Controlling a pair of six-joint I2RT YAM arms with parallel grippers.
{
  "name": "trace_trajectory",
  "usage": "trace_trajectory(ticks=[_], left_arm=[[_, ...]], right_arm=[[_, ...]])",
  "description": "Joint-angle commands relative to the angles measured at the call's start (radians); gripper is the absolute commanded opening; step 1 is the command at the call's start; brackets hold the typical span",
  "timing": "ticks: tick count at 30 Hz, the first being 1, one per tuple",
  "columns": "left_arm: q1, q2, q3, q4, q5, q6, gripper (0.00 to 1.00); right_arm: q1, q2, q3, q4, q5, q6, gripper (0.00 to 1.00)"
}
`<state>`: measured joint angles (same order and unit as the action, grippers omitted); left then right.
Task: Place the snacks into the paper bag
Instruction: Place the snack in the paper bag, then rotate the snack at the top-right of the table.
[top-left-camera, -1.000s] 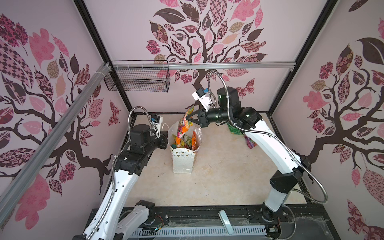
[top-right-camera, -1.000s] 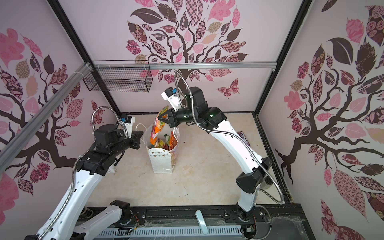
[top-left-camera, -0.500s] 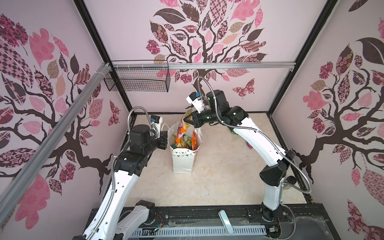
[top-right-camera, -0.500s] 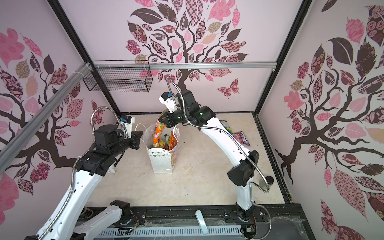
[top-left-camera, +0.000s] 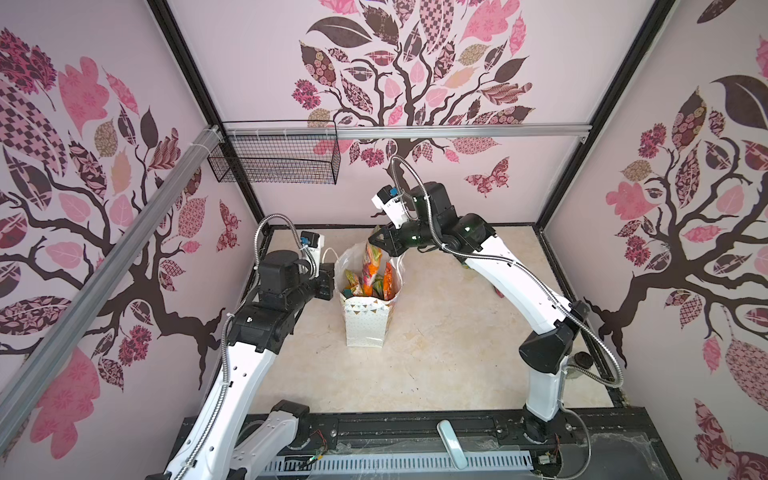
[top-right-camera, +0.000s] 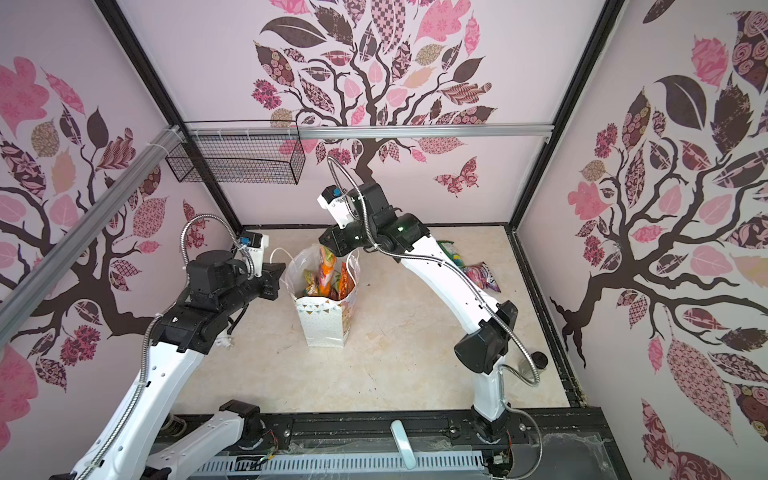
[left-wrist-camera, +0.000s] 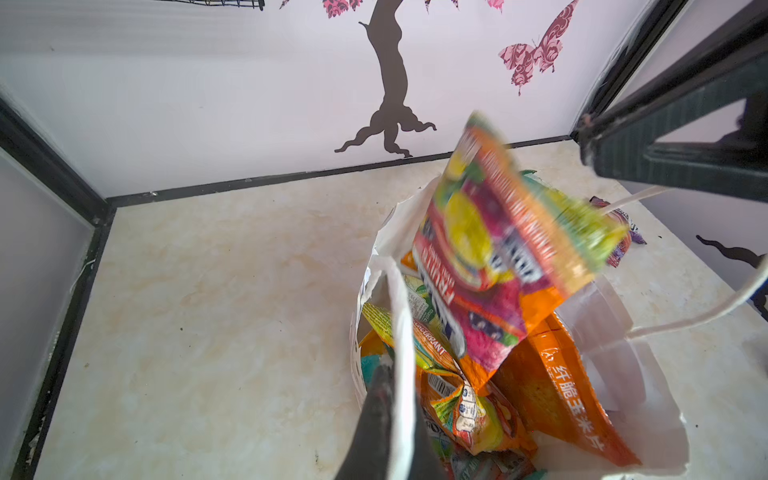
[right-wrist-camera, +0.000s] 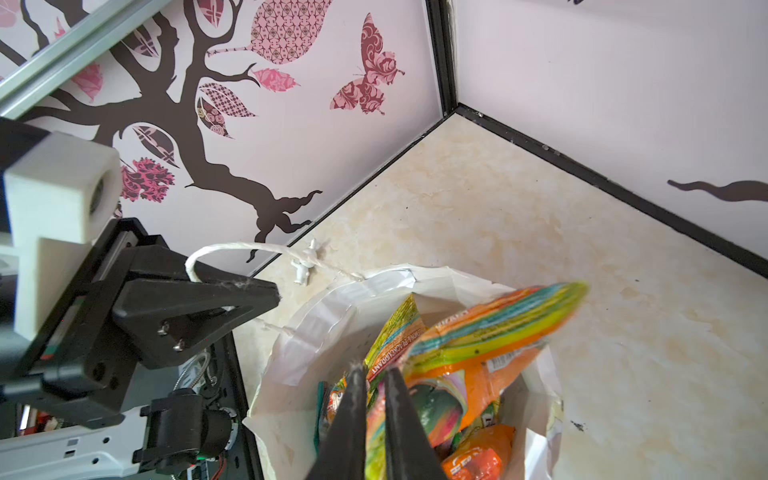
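Right gripper (right-wrist-camera: 372, 370) open a crack, empty — blurred snack pouch (right-wrist-camera: 478, 345) just under it, lower end w/in paper bag (right-wrist-camera: 316, 328); left gripper (right-wrist-camera: 266, 295) clamps handle (right-wrist-camera: 232, 248).

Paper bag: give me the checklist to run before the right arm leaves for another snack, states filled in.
1. Paper bag upright: ok.
2. Left gripper shut on the string handle, bag mouth open: ok.
3. Right gripper free of the dropped pouch: ok, probably; jaws slightly apart, pouch blurred below them.
4. Dropped pouch fully inside: not ok; its top stands above the rim.
5. Snacks left to fetch: ok; green pouch and purple pouch lie outside the bag.
6. Room in the bag for more: cannot tell.
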<state>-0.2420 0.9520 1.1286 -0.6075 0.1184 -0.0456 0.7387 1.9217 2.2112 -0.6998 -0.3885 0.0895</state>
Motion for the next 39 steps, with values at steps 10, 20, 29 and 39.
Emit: trace_trajectory(ticks=[10,20,29,39], left_arm=[[0.001,-0.020,-0.012,0.058,-0.003,0.006,0.00],[0.010,-0.025,-0.016,0.055,-0.065,-0.010,0.00],[0.021,-0.014,-0.011,0.052,-0.064,-0.017,0.00],[0.033,0.005,-0.006,0.040,-0.086,-0.035,0.00]], right_arm=[[0.016,-0.048,0.055,-0.021,0.035,-0.037,0.33],[-0.006,-0.130,0.039,-0.042,0.397,-0.072,0.38],[-0.253,-0.349,-0.346,0.211,0.487,0.019,0.44],[-0.427,-0.281,-0.563,0.302,0.609,0.001,0.56]])
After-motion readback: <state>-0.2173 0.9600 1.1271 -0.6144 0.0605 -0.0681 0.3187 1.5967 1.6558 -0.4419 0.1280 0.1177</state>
